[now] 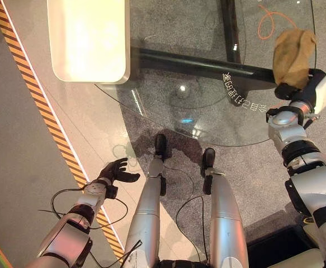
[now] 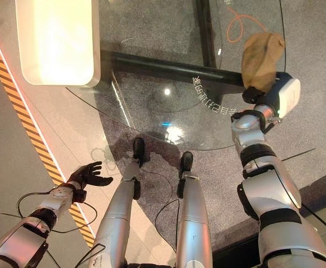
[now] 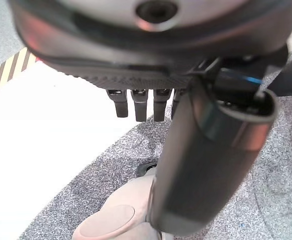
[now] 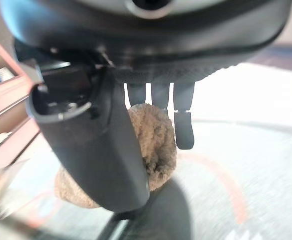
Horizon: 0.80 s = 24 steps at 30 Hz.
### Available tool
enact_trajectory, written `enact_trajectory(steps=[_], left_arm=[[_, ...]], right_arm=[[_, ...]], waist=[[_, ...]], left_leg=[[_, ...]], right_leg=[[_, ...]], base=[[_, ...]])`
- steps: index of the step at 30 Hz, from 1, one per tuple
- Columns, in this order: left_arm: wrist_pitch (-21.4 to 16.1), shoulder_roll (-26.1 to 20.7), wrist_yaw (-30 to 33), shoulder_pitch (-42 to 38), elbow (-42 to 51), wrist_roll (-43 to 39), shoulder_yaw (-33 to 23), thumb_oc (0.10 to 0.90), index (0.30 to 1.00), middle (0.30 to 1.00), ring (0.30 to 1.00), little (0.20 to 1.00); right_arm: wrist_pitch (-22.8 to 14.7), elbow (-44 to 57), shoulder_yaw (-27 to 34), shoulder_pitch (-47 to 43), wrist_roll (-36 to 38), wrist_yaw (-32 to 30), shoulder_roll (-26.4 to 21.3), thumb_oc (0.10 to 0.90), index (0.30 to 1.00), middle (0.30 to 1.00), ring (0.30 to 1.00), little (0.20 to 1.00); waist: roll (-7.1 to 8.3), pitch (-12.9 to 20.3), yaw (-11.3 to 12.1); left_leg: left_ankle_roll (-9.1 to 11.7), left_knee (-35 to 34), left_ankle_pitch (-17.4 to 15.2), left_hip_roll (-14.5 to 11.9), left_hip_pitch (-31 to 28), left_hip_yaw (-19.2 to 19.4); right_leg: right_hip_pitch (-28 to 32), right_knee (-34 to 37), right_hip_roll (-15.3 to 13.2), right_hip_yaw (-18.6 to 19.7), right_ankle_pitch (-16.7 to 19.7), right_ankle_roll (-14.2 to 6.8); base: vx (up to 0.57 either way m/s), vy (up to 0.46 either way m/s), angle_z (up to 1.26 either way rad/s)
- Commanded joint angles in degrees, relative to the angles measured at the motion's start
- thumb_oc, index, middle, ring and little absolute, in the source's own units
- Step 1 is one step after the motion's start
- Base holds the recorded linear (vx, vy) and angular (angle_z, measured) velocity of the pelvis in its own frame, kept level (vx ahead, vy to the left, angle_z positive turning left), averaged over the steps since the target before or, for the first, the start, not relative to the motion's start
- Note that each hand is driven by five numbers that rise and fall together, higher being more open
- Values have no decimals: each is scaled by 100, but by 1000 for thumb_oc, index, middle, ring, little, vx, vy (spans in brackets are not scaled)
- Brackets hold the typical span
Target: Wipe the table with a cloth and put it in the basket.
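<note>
Cloth (image 1: 293, 56): tan, bunched, I see it up over the far right edge of the glass bench (image 1: 168, 95) | right hand (image 1: 292, 89): thumb and fingers pinching the cloth | left hand (image 1: 116, 171): low at my left over the floor (image 1: 34, 145), fingers spread, holding nothing | white basket (image 1: 87, 39): on the bench's left side, well apart from the cloth
</note>
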<state>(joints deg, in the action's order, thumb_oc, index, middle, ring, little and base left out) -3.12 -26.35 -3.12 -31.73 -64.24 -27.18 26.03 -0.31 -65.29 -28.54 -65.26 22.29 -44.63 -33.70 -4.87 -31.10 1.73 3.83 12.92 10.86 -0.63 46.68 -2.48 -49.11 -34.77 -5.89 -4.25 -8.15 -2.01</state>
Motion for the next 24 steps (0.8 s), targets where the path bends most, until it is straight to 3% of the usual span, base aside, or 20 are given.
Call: enact_trajectory(steps=[1, 10, 24], left_arm=[[-18, -20, 128, 61, -238, 82, -95, 800, 900, 900, 900, 900], [-23, 145, 239, 118, -90, 185, 41, 800, 900, 900, 900, 900], [67, 302, 370, 114, 90, 207, 173, 800, 900, 900, 900, 900]], right_arm=[[-116, 535, -408, -737, -663, -23, -304, 100, 300, 300, 300, 200], [370, 917, -1022, -874, -1184, 397, 54, 100, 300, 300, 300, 200], [227, 1636, -1682, -747, -1997, 1335, 445, 100, 300, 300, 300, 200]], waist=[[-4, 130, 193], [-61, 130, 313], [-161, 130, 366]], left_leg=[[-401, 697, -1124, 434, -291, 321], [-420, 685, -1072, 513, -292, 297], [-412, 726, -1016, 583, -266, 346]], right_leg=[[265, 1219, 321, -239, 755, -30], [299, 1235, 272, -346, 739, 27], [288, 1210, 209, -393, 741, 43]], base=[[0, 0, 0], [-1, -2, 3], [0, 0, 0]])
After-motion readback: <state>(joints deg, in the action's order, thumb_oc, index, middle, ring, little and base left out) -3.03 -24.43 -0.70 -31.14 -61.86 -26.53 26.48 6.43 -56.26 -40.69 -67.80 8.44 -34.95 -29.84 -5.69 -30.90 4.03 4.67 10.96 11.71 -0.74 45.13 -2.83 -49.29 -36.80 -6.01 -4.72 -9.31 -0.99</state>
